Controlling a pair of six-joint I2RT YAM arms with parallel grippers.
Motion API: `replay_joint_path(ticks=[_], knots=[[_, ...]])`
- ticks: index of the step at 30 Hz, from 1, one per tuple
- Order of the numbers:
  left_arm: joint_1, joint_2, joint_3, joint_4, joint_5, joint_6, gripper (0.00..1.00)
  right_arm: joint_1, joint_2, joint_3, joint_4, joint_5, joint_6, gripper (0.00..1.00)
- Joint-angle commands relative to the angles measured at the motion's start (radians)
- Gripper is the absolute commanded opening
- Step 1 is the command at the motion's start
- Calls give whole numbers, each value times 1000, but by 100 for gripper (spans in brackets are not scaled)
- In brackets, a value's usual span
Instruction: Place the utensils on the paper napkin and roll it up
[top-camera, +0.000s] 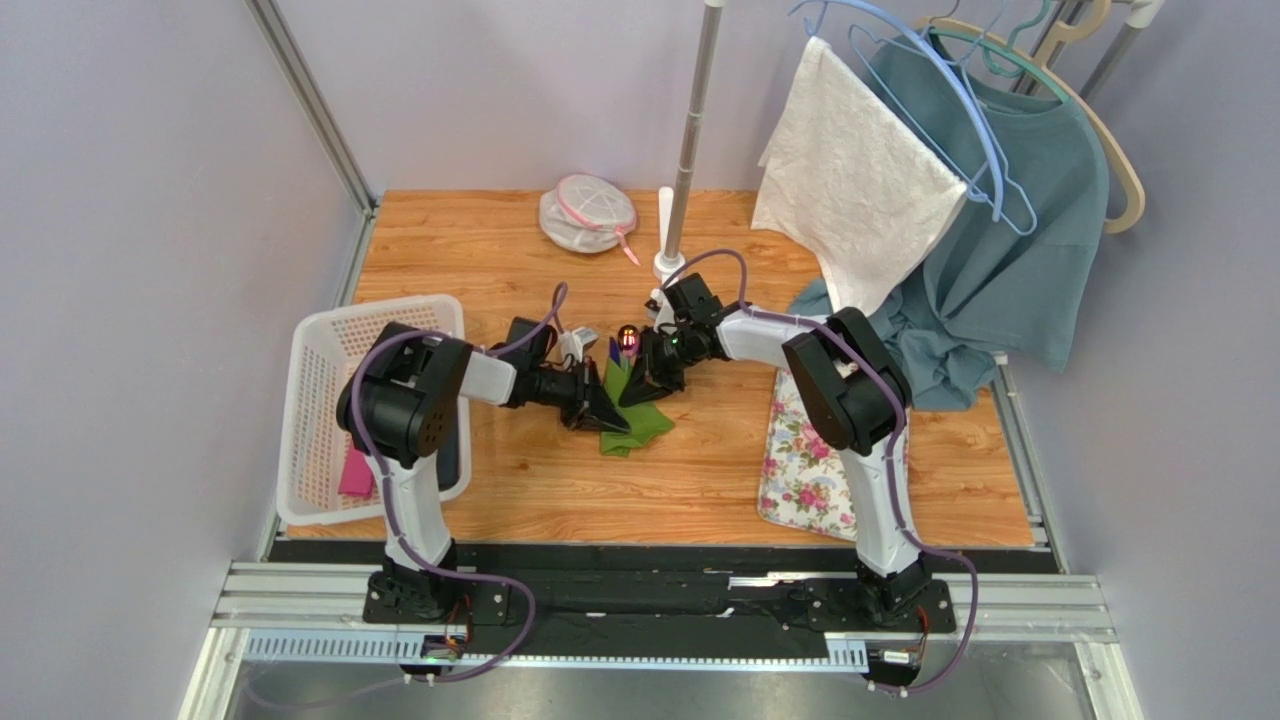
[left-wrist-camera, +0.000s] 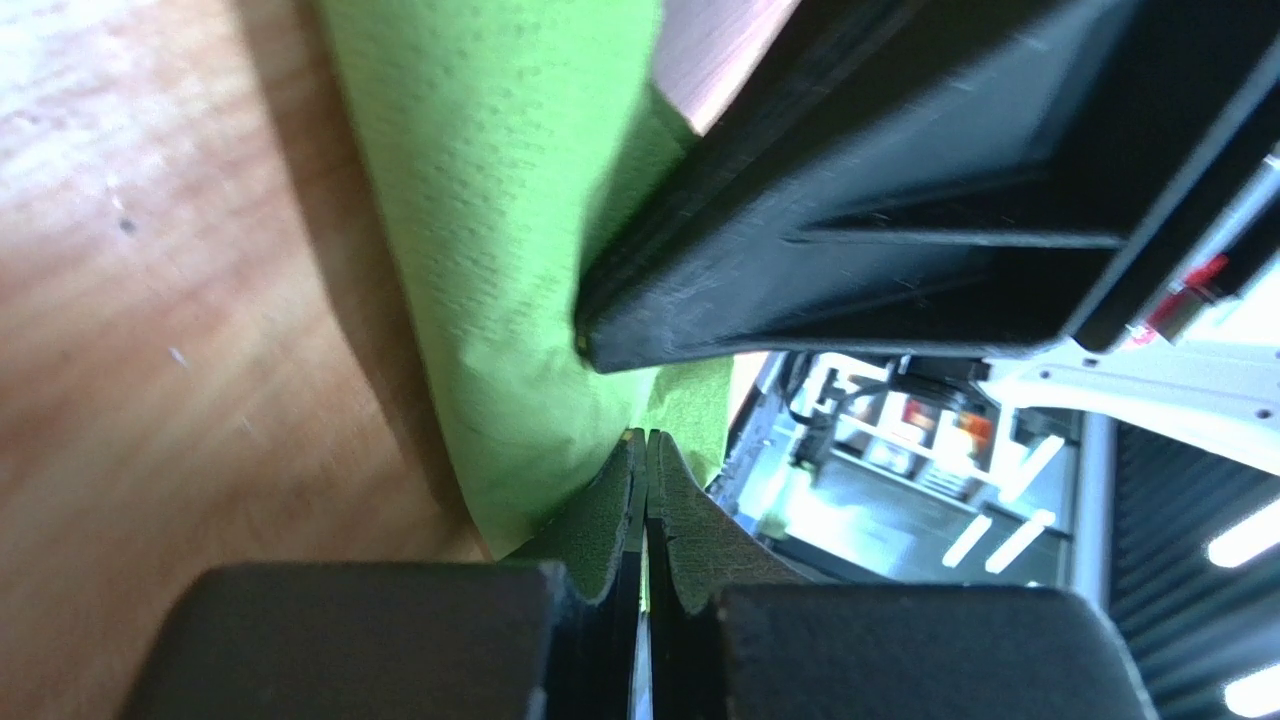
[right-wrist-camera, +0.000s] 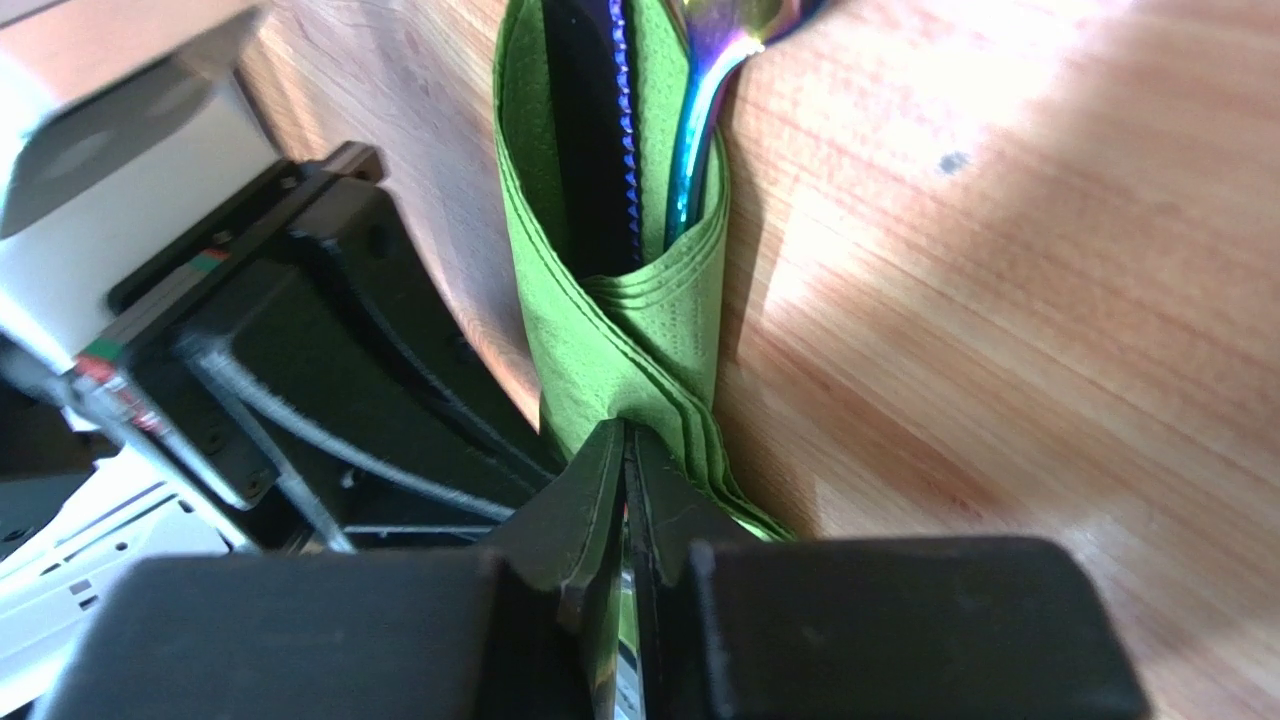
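The green paper napkin (top-camera: 642, 426) lies mid-table, folded around the utensils (top-camera: 625, 339), whose glossy reddish head sticks out at the far end. In the right wrist view the napkin (right-wrist-camera: 601, 338) wraps a dark serrated stick (right-wrist-camera: 589, 135) and a blue-purple one (right-wrist-camera: 697, 113). My right gripper (right-wrist-camera: 627, 438) is shut on the napkin's near fold. My left gripper (left-wrist-camera: 646, 446) is shut on the napkin's edge (left-wrist-camera: 496, 225), close against the right gripper's black body (left-wrist-camera: 932, 195). In the top view both grippers, left (top-camera: 604, 402) and right (top-camera: 643, 375), meet over the bundle.
A white basket (top-camera: 319, 338) holding a pink item (top-camera: 356, 473) stands at the left edge. A floral mat (top-camera: 804, 458) lies at the right. Behind are a metal pole (top-camera: 691, 120), a white cloth (top-camera: 857, 173), a teal shirt (top-camera: 1022, 225) and a round mesh pouch (top-camera: 586, 213).
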Motion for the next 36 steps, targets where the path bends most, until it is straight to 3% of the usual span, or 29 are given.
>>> replay_joint_path(ticks=[1,5,9,24,27,34,36], knots=[[-10,-126,-5,-6,-46,90,9,4,57,9,-49,100,-67,8],[-10,-206,9,-115,-45,173,15,2,60,9,-52,110,-99,7],[-11,-223,23,-213,-34,219,15,2,60,23,-64,114,-117,7],[-30,4,107,-486,-190,337,1,2,63,84,-127,130,-166,8],[-26,21,107,-491,-197,337,0,-2,36,130,-161,130,-174,11],[-26,13,103,-471,-189,336,0,-30,-39,239,-253,131,-177,42],[-26,10,103,-471,-192,337,0,-28,-48,256,-276,142,-185,44]])
